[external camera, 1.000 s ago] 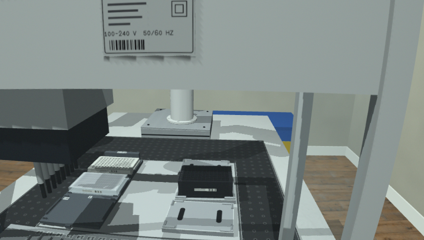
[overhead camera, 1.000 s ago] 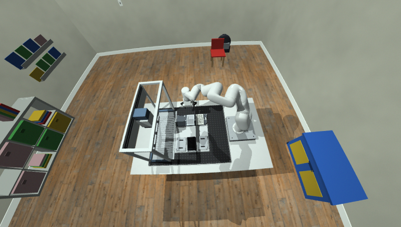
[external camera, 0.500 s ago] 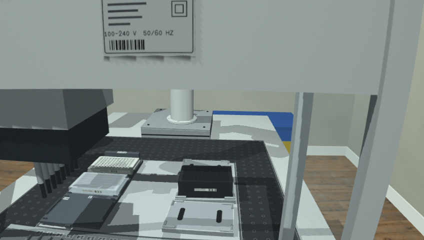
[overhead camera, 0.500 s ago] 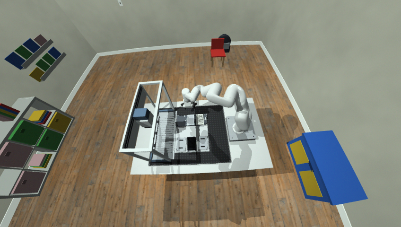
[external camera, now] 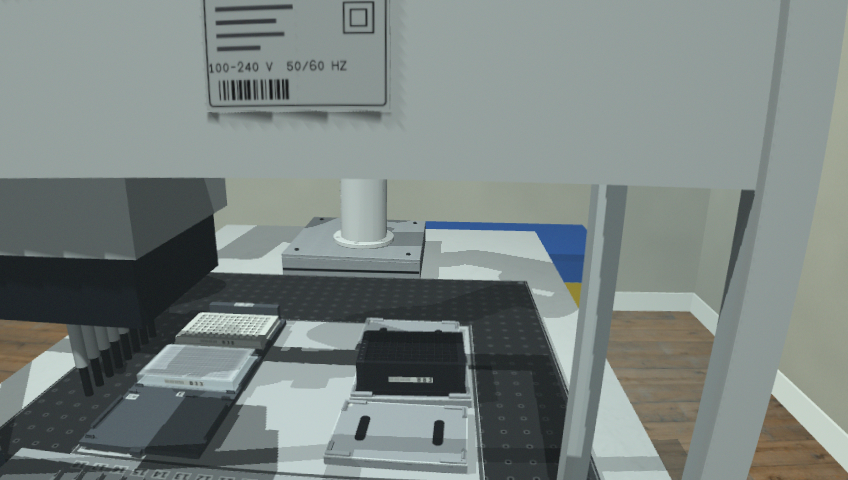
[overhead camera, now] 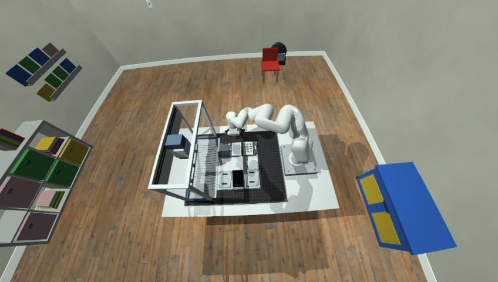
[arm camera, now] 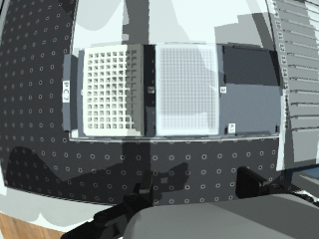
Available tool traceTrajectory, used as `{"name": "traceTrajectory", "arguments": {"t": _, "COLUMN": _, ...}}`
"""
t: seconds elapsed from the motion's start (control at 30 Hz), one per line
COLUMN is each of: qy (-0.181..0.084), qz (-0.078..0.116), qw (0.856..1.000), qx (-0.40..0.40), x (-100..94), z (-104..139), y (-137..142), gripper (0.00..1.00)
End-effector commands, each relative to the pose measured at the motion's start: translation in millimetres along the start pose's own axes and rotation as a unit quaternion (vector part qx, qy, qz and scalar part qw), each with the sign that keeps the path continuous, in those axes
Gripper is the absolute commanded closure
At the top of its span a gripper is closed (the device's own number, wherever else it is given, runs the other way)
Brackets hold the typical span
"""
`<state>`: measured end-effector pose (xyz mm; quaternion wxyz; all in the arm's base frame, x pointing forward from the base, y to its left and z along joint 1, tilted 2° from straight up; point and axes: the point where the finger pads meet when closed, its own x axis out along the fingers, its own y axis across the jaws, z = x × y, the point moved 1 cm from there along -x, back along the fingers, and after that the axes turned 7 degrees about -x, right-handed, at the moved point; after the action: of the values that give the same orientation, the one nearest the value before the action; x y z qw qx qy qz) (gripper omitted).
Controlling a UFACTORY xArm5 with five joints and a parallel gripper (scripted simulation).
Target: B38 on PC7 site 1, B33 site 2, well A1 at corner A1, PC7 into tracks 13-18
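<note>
The white arm (overhead camera: pixel 269 115) rises from its base behind the end effector (overhead camera: pixel 234 131) (arm camera: pixel 196 186), bends at its raised middle links and reaches forward. Its wrist (overhead camera: pixel 232 118) sits directly above the end effector, which hangs above the surface with its two dark fingers spread wide and nothing between them.

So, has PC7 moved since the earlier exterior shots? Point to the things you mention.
No. PC7 (overhead camera: pixel 225 149) (external camera: pixel 148 416) (arm camera: pixel 251 107) lies in the same place relative to empty nest S3 (overhead camera: pixel 224 178) (external camera: pixel 399 428).
</note>
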<state>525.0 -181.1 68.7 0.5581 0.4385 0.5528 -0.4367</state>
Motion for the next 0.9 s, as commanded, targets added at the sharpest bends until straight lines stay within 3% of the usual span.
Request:
{"name": "traceTrajectory", "arguments": {"t": 0.0, "qy": 0.009, "qz": 0.009, "qw": 1.000, "qx": 0.000, "x": 3.8, "z": 1, "y": 1, "gripper": 0.00}}
{"name": "traceTrajectory", "arguments": {"t": 0.87, "qy": 0.009, "qz": 0.009, "qw": 1.000, "qx": 0.000, "x": 40.5, "z": 0, "y": 2, "gripper": 0.00}}
